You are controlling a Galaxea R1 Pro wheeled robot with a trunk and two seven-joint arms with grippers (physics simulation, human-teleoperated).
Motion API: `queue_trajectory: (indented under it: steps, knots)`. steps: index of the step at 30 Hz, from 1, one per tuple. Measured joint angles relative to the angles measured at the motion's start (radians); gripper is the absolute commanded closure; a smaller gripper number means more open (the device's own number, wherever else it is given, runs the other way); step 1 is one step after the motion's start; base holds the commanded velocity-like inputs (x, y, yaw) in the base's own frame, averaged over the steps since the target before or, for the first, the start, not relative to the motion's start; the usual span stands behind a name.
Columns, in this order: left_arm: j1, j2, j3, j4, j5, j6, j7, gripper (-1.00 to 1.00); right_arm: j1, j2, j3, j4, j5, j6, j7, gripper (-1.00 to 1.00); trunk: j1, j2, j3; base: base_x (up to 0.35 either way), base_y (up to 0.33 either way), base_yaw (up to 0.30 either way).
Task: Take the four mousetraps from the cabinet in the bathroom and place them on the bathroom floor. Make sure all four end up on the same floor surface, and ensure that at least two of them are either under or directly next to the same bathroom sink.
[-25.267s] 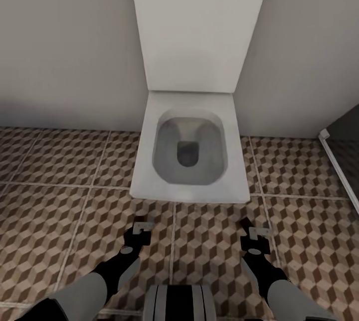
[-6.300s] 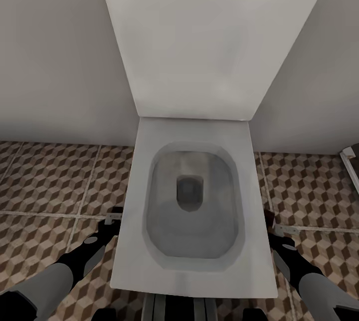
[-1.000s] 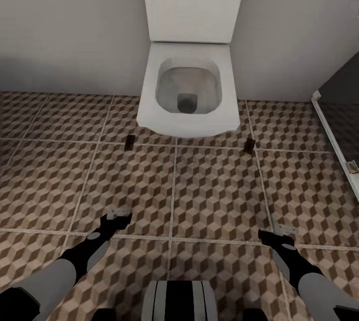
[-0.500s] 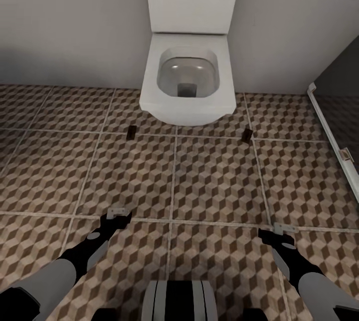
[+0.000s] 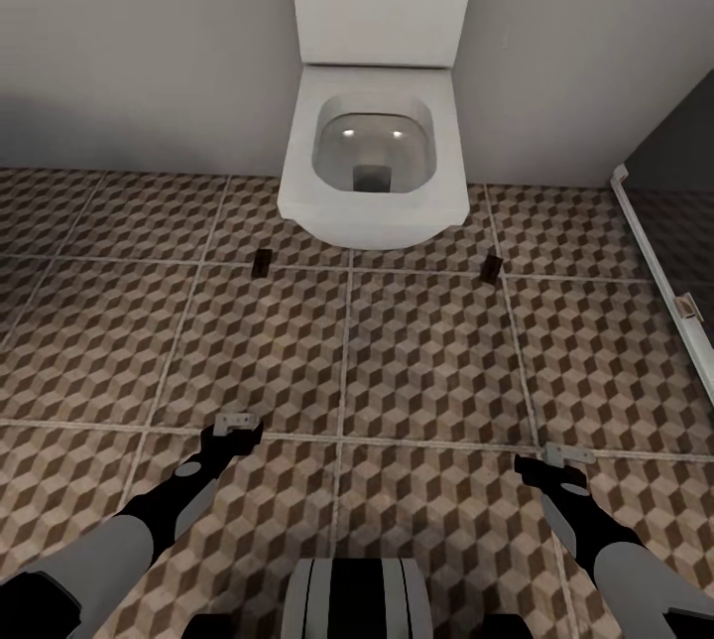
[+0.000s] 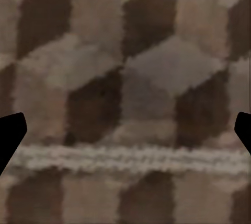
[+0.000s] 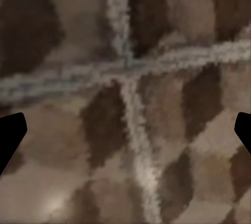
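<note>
Two mousetraps lie flat on the bathroom floor [image 5: 426, 361], one [image 5: 262, 263] on the left of a white toilet's front and one [image 5: 491, 268] on its right. Each is a small dark rectangle close to a grout line. My left gripper [image 5: 235, 426] hangs low over the tiles, well short of the left trap, open and empty. My right gripper [image 5: 560, 460] hovers the same way on the right, also open. The wrist views look down past the left gripper [image 6: 125, 135] and the right gripper [image 7: 125, 135] at patterned tile and grout. The cabinet and the sink are out of view.
A white toilet [image 5: 373, 163] with its lid up stands against the grey wall straight ahead. A white shower frame [image 5: 659, 272] with dark glass runs along the right edge. Open tile stretches between me and the toilet.
Earlier I stood close over the toilet; the view has since drawn back, and two mousetraps now lie on the tiles beside it. In the last half second nothing has moved.
</note>
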Motion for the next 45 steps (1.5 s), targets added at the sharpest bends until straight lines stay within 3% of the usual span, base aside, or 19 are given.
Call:
queue_trajectory:
  steps: [14, 22, 45]
  knots:
    - [0.000, -0.002, 0.002, -0.001, 0.010, -0.001, 0.031, -1.00, 0.000, 0.001, 0.000, 0.000, 0.001, 0.000, -0.005, -1.00, 0.000, 0.000, 0.000, 0.000, 0.000, 0.000]
    - [0.000, -0.002, 0.002, 0.000, 0.011, -0.001, 0.063, -1.00, 0.000, 0.001, -0.001, -0.001, 0.001, 0.000, -0.005, -1.00, -0.004, 0.002, 0.031, 0.000, 0.000, 0.000]
    - [0.000, -0.001, 0.003, -0.003, 0.013, -0.002, 0.061, -1.00, 0.000, 0.003, 0.002, -0.031, 0.003, 0.005, -0.005, -1.00, -0.014, 0.007, 0.120, 0.000, 0.000, 0.000]
